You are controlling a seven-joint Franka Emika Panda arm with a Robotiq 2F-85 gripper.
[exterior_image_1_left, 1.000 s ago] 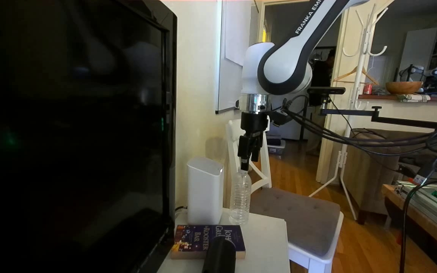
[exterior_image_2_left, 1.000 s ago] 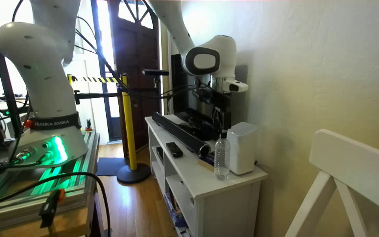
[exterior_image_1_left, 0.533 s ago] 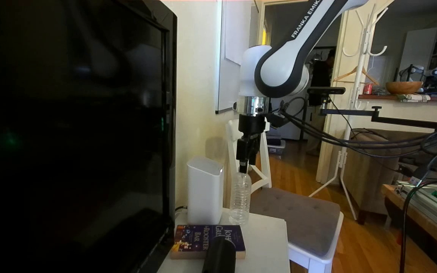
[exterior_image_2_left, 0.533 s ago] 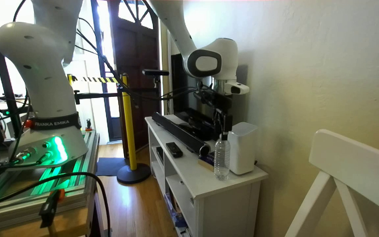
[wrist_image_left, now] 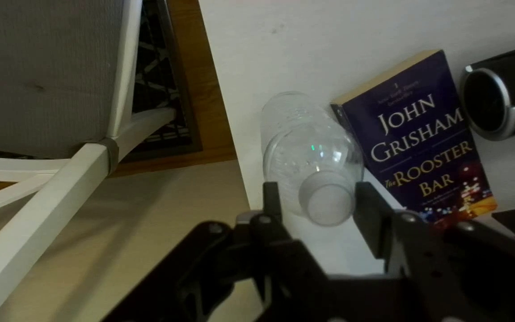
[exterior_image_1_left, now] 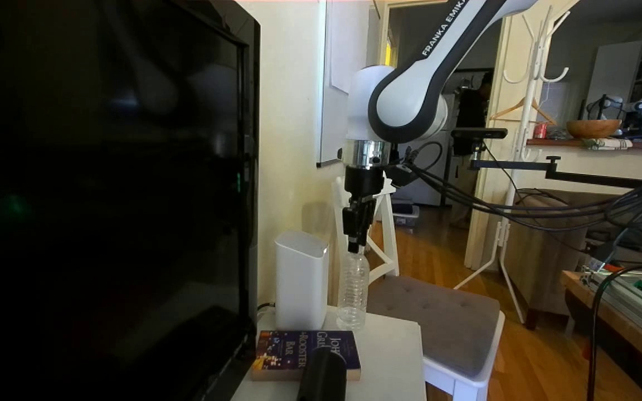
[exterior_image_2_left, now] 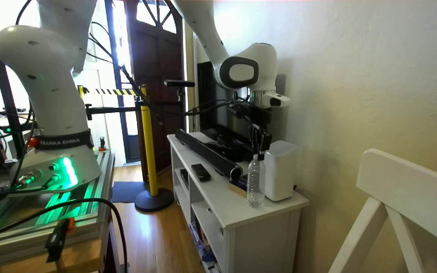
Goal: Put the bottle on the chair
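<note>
The clear plastic bottle stands upright on a white cabinet in both exterior views. My gripper points down over its top. In the wrist view, the bottle's pale cap lies between the two fingers, close to the right one, with a visible gap on the left. The jaws are partly open, and no grip shows. My gripper and its fingers are seen beside the cap in an exterior view. The white chair, with a grey cushioned seat, stands beside the cabinet; its back also shows.
A white upright box stands close beside the bottle, near the wall. A dark paperback book and a black soundbar lie on the white cabinet. A large black TV rises at the side. Cables trail from the arm.
My gripper has shifted slightly sideways over the bottle, dipping and then rising a little. Its jaws have come closer together. The bottle has stayed in place.
</note>
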